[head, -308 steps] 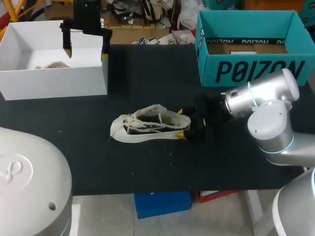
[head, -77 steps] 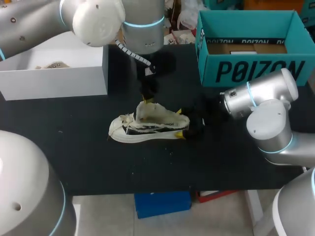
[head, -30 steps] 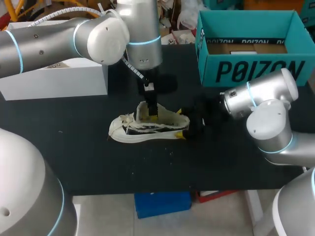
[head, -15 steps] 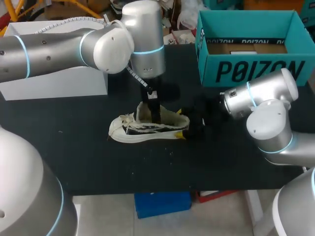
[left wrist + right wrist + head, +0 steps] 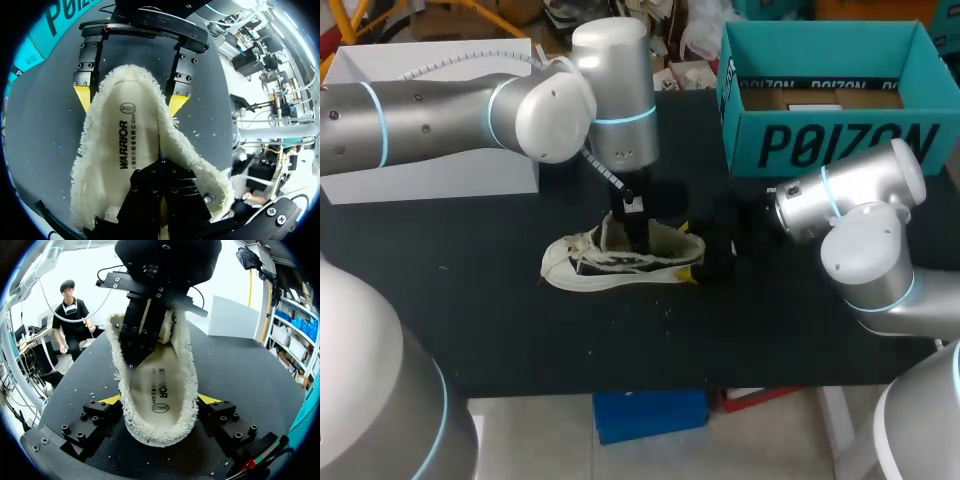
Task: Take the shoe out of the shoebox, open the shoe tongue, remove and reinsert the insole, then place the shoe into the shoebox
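A cream canvas shoe (image 5: pixel 620 262) with a frayed fluffy collar lies on its sole on the black table, toe to the left. My right gripper (image 5: pixel 688 252) holds its heel, one yellow fingertip (image 5: pixel 112 399) on each side. In the right wrist view the heel (image 5: pixel 160 432) sits between those tips. My left gripper (image 5: pixel 638 235) comes down from above into the shoe's opening. Its black fingers (image 5: pixel 161 172) are shut together and press on the printed insole (image 5: pixel 127 150), with nothing held between them. From the left wrist view, the right gripper (image 5: pixel 129 100) flanks the heel ahead.
A white open box (image 5: pixel 430 160) stands at the back left, partly behind my left arm. A teal open shoebox (image 5: pixel 830 140) stands at the back right. Small crumbs lie on the table (image 5: pixel 620 340) in front of the shoe.
My left gripper has moved from over the white box across and down into the shoe. The right gripper and the shoe have stayed put.
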